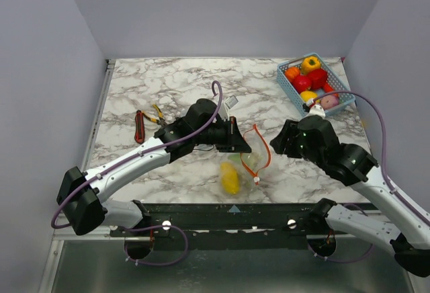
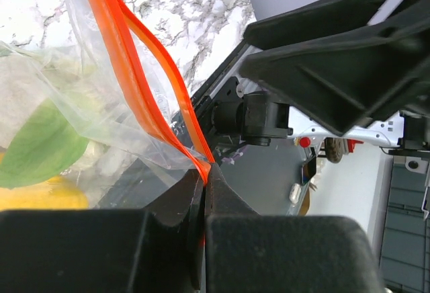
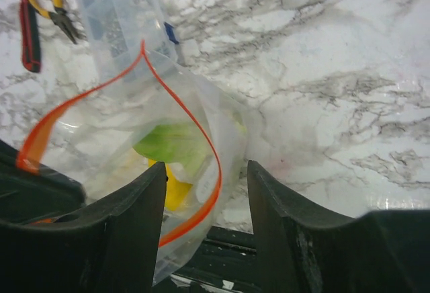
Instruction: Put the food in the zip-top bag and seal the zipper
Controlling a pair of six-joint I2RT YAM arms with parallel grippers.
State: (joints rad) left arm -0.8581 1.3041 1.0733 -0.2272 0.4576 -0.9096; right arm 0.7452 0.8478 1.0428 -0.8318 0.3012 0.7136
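The left gripper (image 2: pixel 205 195) is closed tight on the zipper (image 2: pixel 127 58) of the zip-top bag (image 2: pixel 101 105). It pinches the red-orange strip at one corner of the bag's mouth, where the two sides of the strip come together. Away from this corner the two sides separate, and in the right wrist view the zipper (image 3: pixel 201 125) makes an open loop, so the mouth of the bag (image 3: pixel 114 138) is not sealed.

Inside the bag there is a yellow food (image 3: pixel 176 185) with a green leaf (image 3: pixel 171 142) above it. In the top view the bag (image 1: pixel 247 164) is at the near edge of the marble table (image 1: pixel 168 78), and the yellow food (image 1: pixel 230 177) in its lower part looks blurred.

The right gripper (image 3: pixel 207 216) is just to the right of the bag, with its fingers (image 3: pixel 127 226) wide apart and nothing held between them. It does not touch the bag, as far as I can see.

Far behind the bag and to its right stands a blue basket (image 1: pixel 289 86) with other fruits and vegetables (image 1: pixel 317 76) in red, orange and yellow. A clear box (image 3: pixel 117 17) is just behind the bag. To the left of the bag, well apart, lie yellow-handled pliers (image 1: pixel 158 113) and a red tool (image 1: pixel 140 126).
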